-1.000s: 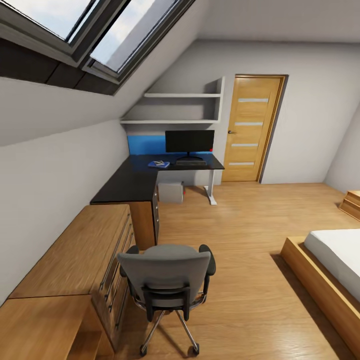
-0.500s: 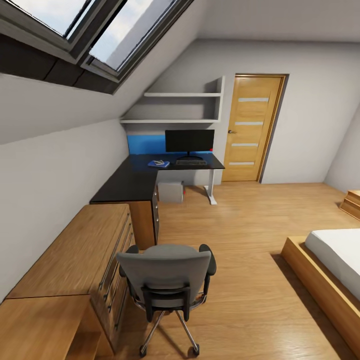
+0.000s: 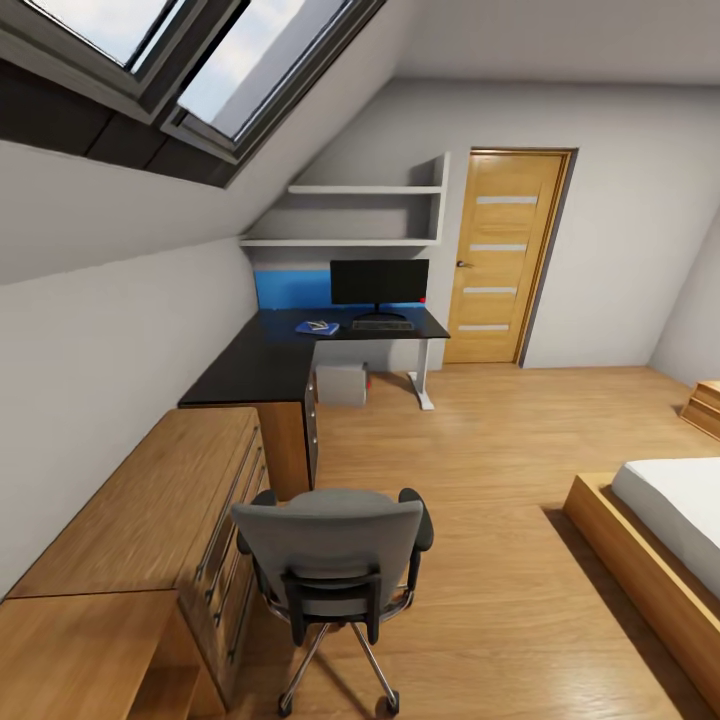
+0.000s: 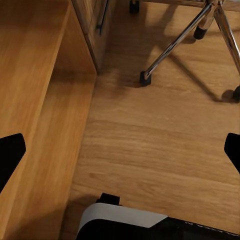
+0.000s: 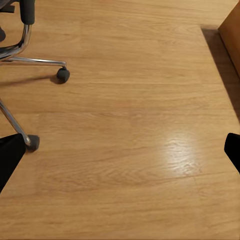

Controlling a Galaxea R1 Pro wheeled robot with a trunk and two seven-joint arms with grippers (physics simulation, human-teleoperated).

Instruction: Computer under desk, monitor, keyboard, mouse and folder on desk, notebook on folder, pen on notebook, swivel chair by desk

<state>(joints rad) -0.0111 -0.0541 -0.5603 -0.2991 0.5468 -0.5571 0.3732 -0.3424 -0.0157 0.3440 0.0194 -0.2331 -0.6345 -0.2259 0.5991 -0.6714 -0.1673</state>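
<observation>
The grey swivel chair [image 3: 330,560] stands on the floor close in front of me, its back towards me, far from the black L-shaped desk [image 3: 255,370]. On the desk's far wing stand the monitor [image 3: 379,282] and the keyboard [image 3: 382,325], with the blue folder [image 3: 317,328] to their left. A small grey notebook and a pale pen seem to lie on the folder. The mouse is too small to make out. Under the desk sits the computer [image 3: 342,384]. My left gripper [image 4: 120,152] and right gripper [image 5: 120,150] hang open over the floor beside the chair's chrome legs [image 4: 175,42].
A wooden dresser [image 3: 150,500] runs along the left wall, right beside the chair. The bed [image 3: 670,520] fills the right side. A wide strip of wood floor [image 3: 470,450] leads to the desk and the closed door [image 3: 505,255].
The head view has shifted very slightly. Nothing in the room has moved.
</observation>
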